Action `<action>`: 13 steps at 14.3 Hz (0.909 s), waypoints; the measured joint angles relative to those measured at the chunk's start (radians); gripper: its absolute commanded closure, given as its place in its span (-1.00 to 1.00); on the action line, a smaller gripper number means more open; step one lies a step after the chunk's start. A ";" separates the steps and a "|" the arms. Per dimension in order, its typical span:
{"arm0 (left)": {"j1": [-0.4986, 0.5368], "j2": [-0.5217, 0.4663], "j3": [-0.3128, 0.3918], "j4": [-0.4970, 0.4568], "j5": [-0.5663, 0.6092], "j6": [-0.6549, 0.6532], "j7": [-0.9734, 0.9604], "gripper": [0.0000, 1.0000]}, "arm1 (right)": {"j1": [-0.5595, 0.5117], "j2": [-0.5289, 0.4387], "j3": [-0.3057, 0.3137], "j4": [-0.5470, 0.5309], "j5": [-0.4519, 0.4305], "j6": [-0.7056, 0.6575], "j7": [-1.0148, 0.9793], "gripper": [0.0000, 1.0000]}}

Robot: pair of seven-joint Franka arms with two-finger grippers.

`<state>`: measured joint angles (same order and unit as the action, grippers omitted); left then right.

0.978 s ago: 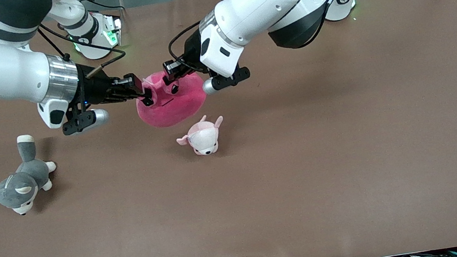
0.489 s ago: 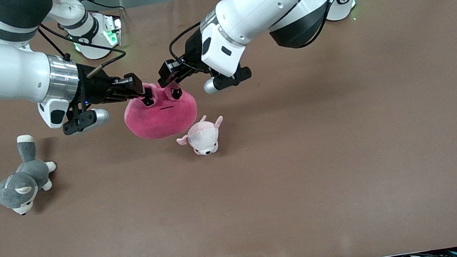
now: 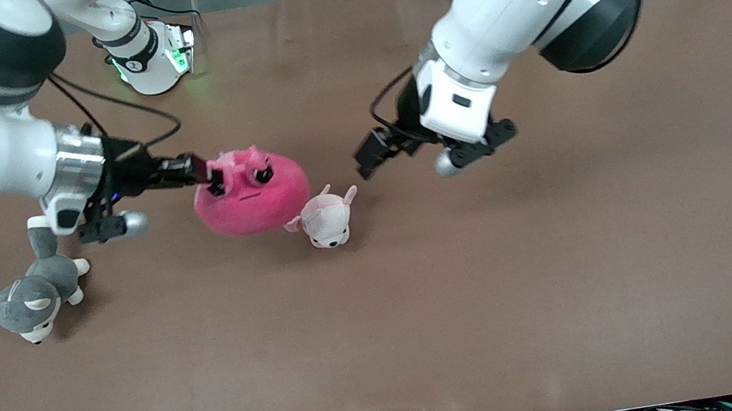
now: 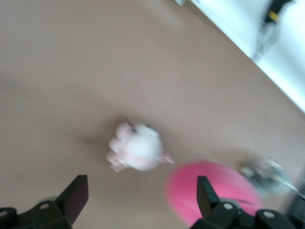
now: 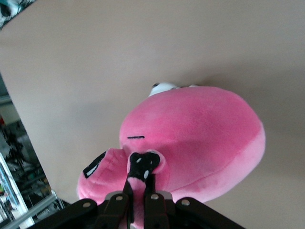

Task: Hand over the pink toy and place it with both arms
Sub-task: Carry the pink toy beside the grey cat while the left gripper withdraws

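Note:
The pink toy (image 3: pixel 255 194), a round hot-pink plush with black eyes, hangs high over the table from my right gripper (image 3: pixel 214 178). That gripper is shut on a fold of plush by one eye, as the right wrist view shows: right gripper (image 5: pixel 142 187), pink toy (image 5: pixel 200 136). The toy's lower side is well above the level of the small pale pink plush (image 3: pixel 325 219). My left gripper (image 3: pixel 367 156) is open and holds nothing, apart from the toy toward the left arm's end. In the left wrist view its open gripper (image 4: pixel 141 200) frames the small pale pink plush, with the pink toy (image 4: pixel 209 188) at one side.
The small pale pink plush (image 4: pixel 138 148) lies near the table's middle. A grey-and-white plush dog (image 3: pixel 31 295) lies toward the right arm's end, just under the right arm's wrist. Brown table surface (image 3: pixel 530 282) stretches wide toward the front camera and the left arm's end.
My left gripper opened, let go of the pink toy and drew back toward the left arm's end. The right gripper kept its hold and the toy is still high over the table.

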<state>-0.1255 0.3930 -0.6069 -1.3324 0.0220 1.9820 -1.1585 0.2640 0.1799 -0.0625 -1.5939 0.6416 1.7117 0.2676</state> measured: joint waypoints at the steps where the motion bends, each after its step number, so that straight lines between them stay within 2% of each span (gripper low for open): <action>1: 0.019 0.000 0.000 0.000 0.059 -0.047 0.000 -1.00 | -0.037 0.015 -0.001 0.000 0.000 -0.008 -0.007 0.98; 5: 0.094 -0.026 0.001 0.003 0.226 -0.195 0.012 -1.00 | -0.178 0.077 -0.005 0.000 0.005 -0.063 -0.113 0.99; 8: 0.144 -0.081 0.001 0.005 0.235 -0.282 0.148 -1.00 | -0.274 0.146 -0.005 0.000 0.017 -0.093 -0.265 0.98; 11: 0.204 -0.126 0.003 0.005 0.235 -0.329 0.354 -1.00 | -0.317 0.209 -0.005 0.001 0.020 -0.102 -0.342 0.98; 12: 0.212 -0.138 0.017 0.006 0.235 -0.347 0.403 -1.00 | -0.325 0.224 -0.005 0.001 0.020 -0.110 -0.353 0.98; 13: 0.194 -0.153 0.062 0.006 0.232 -0.367 0.447 -1.00 | -0.332 0.237 -0.005 0.001 0.021 -0.115 -0.360 0.99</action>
<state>0.0683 0.2395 -0.5450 -1.3269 0.2542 1.6148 -0.7114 -0.0682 0.4167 -0.0674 -1.5927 0.6627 1.5971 -0.0922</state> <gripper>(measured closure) 0.000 0.894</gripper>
